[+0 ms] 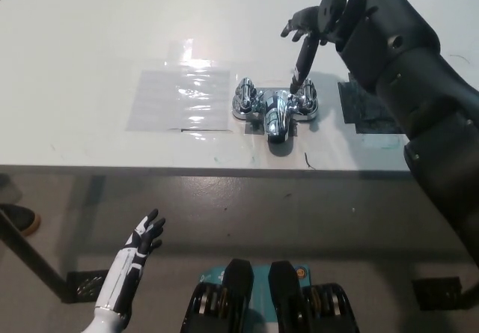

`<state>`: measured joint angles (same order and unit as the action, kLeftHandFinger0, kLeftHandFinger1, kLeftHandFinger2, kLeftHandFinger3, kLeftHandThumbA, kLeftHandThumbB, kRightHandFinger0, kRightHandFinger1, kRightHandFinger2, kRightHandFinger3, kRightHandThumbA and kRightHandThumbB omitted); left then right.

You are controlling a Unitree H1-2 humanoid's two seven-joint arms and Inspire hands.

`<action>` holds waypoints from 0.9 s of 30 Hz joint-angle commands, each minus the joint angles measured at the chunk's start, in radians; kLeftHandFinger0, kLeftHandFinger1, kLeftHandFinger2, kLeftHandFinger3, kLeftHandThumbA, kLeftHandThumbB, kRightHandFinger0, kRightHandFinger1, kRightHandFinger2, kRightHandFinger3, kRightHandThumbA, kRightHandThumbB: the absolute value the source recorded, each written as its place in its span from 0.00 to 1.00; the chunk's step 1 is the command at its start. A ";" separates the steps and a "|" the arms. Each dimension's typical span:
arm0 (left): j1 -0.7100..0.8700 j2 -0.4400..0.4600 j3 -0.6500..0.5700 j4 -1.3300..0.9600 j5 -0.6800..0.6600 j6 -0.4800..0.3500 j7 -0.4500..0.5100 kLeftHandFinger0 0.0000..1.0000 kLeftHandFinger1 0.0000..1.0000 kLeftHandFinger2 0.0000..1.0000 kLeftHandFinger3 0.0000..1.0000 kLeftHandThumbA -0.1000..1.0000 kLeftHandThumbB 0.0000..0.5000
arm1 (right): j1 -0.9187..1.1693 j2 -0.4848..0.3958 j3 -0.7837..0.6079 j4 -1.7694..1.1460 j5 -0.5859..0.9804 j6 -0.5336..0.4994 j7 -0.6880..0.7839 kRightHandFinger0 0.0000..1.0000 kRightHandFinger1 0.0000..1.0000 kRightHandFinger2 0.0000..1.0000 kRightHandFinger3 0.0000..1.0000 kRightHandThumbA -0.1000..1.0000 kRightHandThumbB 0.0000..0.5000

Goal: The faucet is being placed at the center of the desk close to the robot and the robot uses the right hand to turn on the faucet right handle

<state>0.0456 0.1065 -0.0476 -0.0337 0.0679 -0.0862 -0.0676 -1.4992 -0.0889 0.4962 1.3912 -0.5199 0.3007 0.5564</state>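
Note:
A chrome faucet [274,107] stands near the front edge of the white desk [90,63], at its middle, with a handle on each side and a short spout toward me. My black right hand [305,37] hovers just behind the right handle [304,97]. Its fingers are spread, and one long finger [301,63] points down with its tip at the inner side of that handle. Nothing is held in it. Below the desk edge at the lower left my white left hand [142,237] rests with fingers apart.
A clear plastic sheet [179,97] lies taped to the desk left of the faucet. A dark square patch [372,108] lies to its right, partly under my right arm. Grey floor shows below the desk edge.

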 commanded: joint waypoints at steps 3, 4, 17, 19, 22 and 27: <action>-0.006 0.005 -0.006 -0.025 0.020 -0.034 0.002 1.00 1.00 1.00 1.00 1.00 0.97 | -0.054 -0.031 -0.008 0.006 0.011 -0.061 -0.050 1.00 1.00 1.00 1.00 1.00 0.18; -0.004 0.004 -0.006 -0.028 0.021 -0.028 0.002 1.00 1.00 1.00 1.00 1.00 0.99 | -0.053 -0.032 -0.008 0.007 0.011 -0.065 -0.049 1.00 1.00 1.00 1.00 1.00 0.20; 0.006 -0.004 -0.012 -0.037 0.036 -0.033 0.005 1.00 1.00 1.00 1.00 1.00 0.94 | -0.033 -0.013 0.075 0.019 -0.042 -0.037 -0.110 1.00 1.00 1.00 1.00 1.00 0.41; 0.004 -0.003 -0.015 -0.035 0.046 -0.034 0.007 1.00 1.00 1.00 1.00 1.00 0.96 | -0.029 -0.015 0.081 0.021 -0.043 -0.049 -0.107 1.00 1.00 1.00 1.00 1.00 0.40; 0.000 0.000 -0.016 -0.030 0.050 -0.039 0.007 1.00 1.00 1.00 1.00 1.00 0.96 | -0.022 -0.018 0.087 0.022 -0.043 -0.068 -0.112 1.00 1.00 1.00 1.00 1.00 0.36; 0.000 -0.002 -0.015 -0.036 0.049 -0.031 0.004 1.00 1.00 1.00 1.00 1.00 0.98 | -0.016 -0.017 0.071 0.027 -0.024 -0.064 -0.125 1.00 1.00 1.00 1.00 1.00 0.36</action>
<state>0.0498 0.1043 -0.0560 -0.0366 0.1057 -0.0863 -0.0672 -1.4819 -0.0934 0.5743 1.4158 -0.5441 0.2684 0.4688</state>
